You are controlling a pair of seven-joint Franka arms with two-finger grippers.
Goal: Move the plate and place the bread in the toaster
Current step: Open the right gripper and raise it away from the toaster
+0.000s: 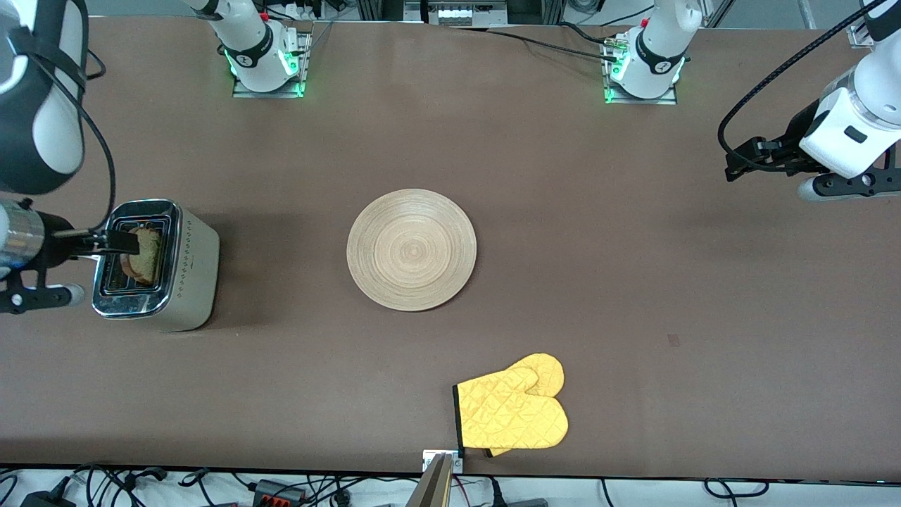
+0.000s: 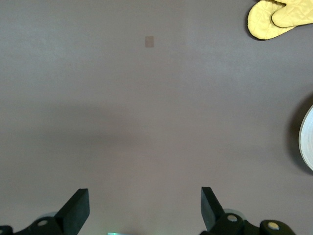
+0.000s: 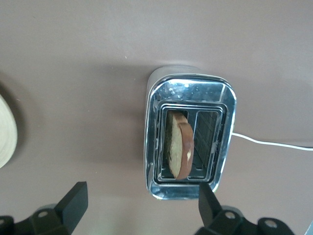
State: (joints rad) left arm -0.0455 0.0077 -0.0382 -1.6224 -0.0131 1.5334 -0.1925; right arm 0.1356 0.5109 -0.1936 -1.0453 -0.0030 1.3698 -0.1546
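bread (image 3: 178,145) upright in toaster (image 3: 188,134) slot | right gripper (image 3: 139,208) jaws apart above | plate (image 3: 6,132) edge

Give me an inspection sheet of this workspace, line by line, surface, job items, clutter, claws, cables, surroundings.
Surface: brown matte tabletop, one small pale mark toward the left arm's end.
Job's things: large round light-wood plate at mid-table, bare. Squarish tan bread slice with brown crust stands tilted in one slot of the chrome-topped beige toaster at the right arm's end, partly sticking out.
Clutter: yellow quilted oven mitt, nearer the front camera than the plate.
Claws: right claw open over the toaster, holding nothing. Left claw open over bare table, waiting.
Cables: white toaster cord; black cables along the table edges.
Surroundings: both arm bases show green lights.
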